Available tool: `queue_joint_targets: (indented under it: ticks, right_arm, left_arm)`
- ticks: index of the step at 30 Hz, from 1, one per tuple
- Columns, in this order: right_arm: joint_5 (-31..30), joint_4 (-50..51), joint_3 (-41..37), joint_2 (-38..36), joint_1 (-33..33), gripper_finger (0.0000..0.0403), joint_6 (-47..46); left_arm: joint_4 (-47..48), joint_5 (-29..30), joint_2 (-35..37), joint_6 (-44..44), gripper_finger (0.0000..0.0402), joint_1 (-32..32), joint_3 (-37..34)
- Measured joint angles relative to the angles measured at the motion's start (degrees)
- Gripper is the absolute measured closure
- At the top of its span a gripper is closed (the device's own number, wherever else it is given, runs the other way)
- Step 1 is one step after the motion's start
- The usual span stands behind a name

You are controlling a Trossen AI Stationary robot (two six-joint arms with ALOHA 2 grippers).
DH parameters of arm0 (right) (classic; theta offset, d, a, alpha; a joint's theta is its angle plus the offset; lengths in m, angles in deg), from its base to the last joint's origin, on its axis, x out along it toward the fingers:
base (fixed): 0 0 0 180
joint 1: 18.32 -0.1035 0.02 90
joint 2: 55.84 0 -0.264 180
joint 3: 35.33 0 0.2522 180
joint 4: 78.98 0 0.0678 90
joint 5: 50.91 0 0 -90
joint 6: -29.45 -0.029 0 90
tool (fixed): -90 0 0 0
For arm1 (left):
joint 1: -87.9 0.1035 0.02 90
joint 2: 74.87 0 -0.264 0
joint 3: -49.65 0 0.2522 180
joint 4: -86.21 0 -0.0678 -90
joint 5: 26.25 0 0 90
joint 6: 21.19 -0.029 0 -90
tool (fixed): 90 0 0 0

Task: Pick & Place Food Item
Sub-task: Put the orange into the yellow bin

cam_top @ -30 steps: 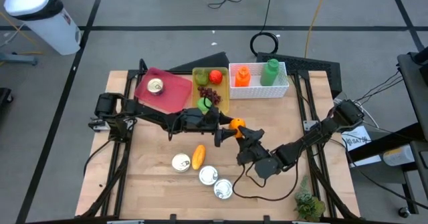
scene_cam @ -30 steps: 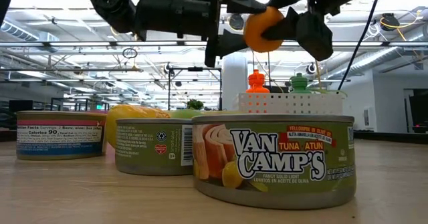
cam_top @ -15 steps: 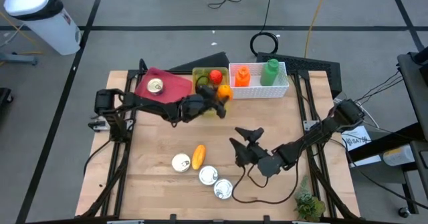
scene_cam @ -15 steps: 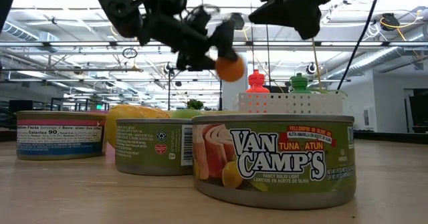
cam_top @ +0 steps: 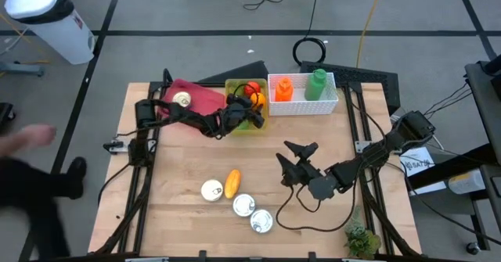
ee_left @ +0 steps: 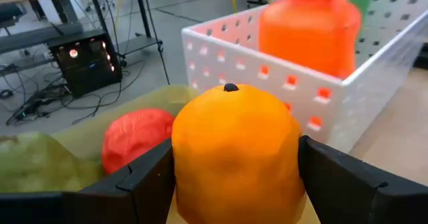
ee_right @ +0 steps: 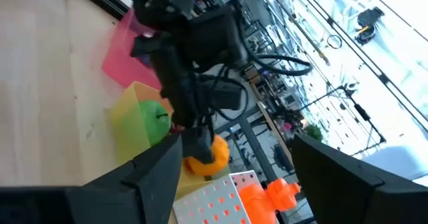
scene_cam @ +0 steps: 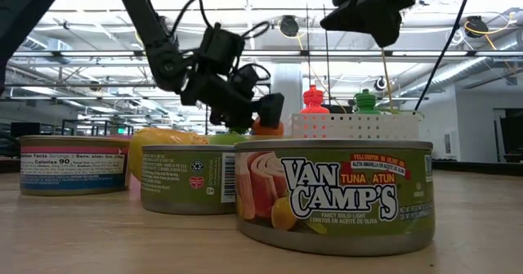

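While the orange sits clamped: left end effector (cam_top: pixel 252 113) grips the orange (cam_top: pixel 256 100) between its two dark fingers (ee_left: pixel 144 180), low over the yellow tray (cam_top: pixel 261 126) in the upper middle of the high view.
Orange in the left wrist view: fills the centre of the frame, stem end up, a finger pressed against each side.
Yellow tray contents: a red fruit (ee_left: pixel 137 134) and a green fruit (ee_right: pixel 155 122) lie beside the held orange.
White basket (cam_top: pixel 332 103): just right of the tray, holding an orange bottle (cam_top: pixel 283 89) and a green bottle (cam_top: pixel 316 82).
Pink plate (cam_top: pixel 205 102): left of the tray, with a can (cam_top: pixel 182 99) on it.
Right end effector (cam_top: pixel 298 159): fingers spread apart and holding nothing, raised over the bare worktop (cam_top: pixel 180 164) right of centre, well apart from the tray.
Lower centre of the worktop: three tuna cans (cam_top: pixel 243 206) and a yellow food item (cam_top: pixel 232 183) lying against the leftmost can.
Left edge of the high view: a blurred person (cam_top: pixel 31 176) beside the worktop.
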Motion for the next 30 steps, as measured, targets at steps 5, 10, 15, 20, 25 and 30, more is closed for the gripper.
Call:
queue_joint_targets:
  ticks: [5, 10, 15, 20, 25, 30]
  right_arm:
    - [0.17, -2.39, -2.38, -1.18, 0.79, 0.0142, 0.04]
    - [0.1, -3.04, -2.82, -1.27, 1.66, 0.0143, 0.09]
    - [0.1, -3.14, -2.83, -1.27, 1.78, 0.0144, 0.05]
    - [0.04, -3.15, -2.83, -1.25, 1.78, 0.0143, 0.03]
    - [0.01, -3.16, -2.83, -1.25, 1.78, 0.0145, 0.0]
    - [0.01, -3.16, -2.83, -1.25, 1.78, 0.0145, 0.0]
  left_arm:
    - [0.5, -2.69, -3.2, -0.5, 0.0123, 1.13, 1.74]
    - [1.96, -0.9, -3.03, -0.49, 0.0123, 0.3, 2.69]
    - [2.05, -0.97, -3.03, -0.4, 0.0099, 0.26, 2.71]
    - [4.28, -0.81, -3.03, -1.51, 0.0027, 0.07, 2.77]
    - [8.43, -0.75, -3.01, 2.58, 0.0012, 1.75, 2.82]
    - [8.66, -0.77, -3.01, 4.71, 0.0029, 2.4, 2.8]
